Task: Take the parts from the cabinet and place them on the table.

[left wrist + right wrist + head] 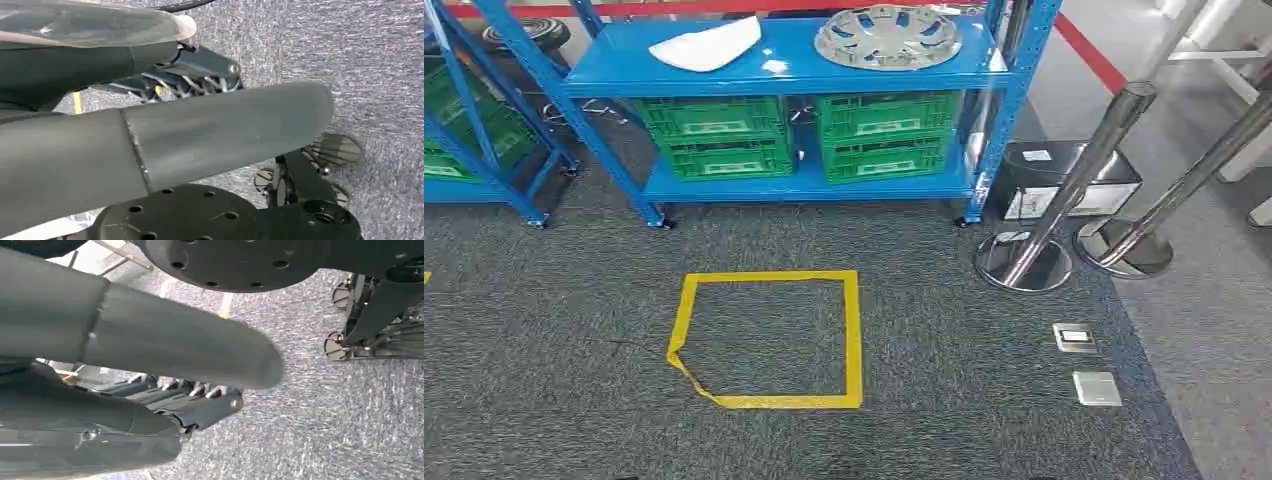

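Note:
On the blue cabinet's (764,70) upper shelf lie a white curved part (707,46) and, to its right, a round silver wheel cover (887,36). Both arms hang down over the grey carpet. In the left wrist view my left hand (200,130) has its thick thumb stretched out and its dark fingers (200,70) extended, with nothing in them. My right hand (175,340) in the right wrist view looks the same, thumb out, fingers (200,407) straight and empty.
Four green crates (719,138) (884,133) fill the cabinet's lower shelf. A yellow tape square (769,338) marks the carpet in front. Two chrome stanchions (1064,200) (1169,195) and a dark box (1064,180) stand at the right. Another blue rack (474,120) is at the left.

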You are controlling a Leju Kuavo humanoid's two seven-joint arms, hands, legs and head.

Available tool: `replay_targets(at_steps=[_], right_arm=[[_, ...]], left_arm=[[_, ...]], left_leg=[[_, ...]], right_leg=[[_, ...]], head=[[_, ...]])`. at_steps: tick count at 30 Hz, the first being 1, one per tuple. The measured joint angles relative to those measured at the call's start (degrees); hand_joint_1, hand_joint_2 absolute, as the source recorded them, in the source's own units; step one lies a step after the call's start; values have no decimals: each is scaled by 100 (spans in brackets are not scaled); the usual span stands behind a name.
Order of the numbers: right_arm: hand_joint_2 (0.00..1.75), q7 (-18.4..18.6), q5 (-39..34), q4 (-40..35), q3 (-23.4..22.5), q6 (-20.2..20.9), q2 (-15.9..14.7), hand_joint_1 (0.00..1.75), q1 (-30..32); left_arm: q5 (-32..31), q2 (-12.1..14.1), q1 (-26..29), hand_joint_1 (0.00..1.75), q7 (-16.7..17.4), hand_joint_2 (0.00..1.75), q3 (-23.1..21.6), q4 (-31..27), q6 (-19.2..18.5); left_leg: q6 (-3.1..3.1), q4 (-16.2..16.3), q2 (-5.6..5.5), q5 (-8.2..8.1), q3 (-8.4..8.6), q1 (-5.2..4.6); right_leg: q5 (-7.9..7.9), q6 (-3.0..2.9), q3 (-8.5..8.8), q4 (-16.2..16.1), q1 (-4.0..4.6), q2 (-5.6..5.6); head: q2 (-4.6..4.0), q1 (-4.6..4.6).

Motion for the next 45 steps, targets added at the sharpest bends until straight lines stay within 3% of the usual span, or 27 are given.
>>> replay_targets(at_steps=[10, 27, 45], right_arm=[[0, 0, 81, 26, 2, -96, 0, 175, -199], [0, -103, 533, 595, 92, -1333, 144, 175, -1346], [0, -103, 562, 833, 116, -1373, 192, 175, -1454]], left_arm=[[-120, -2, -205, 175, 28, 0, -9, 22, 94], [-1132, -273, -1387, 175, 490, 0, -468, 516, 1248], [-1156, -310, -1488, 175, 522, 0, -693, 712, 1281]], left_leg=[[-3, 0, 0, 7, -12, 0], [-2, 2, 0, 17, -9, 0], [-2, 1, 0, 17, -13, 0]], right_leg=[[5, -2, -13, 0, 0, 0], [14, 1, -8, 0, -1, 3], [14, 1, -11, 0, -1, 2]], head=[[0, 2], [0, 2], [0, 4]])
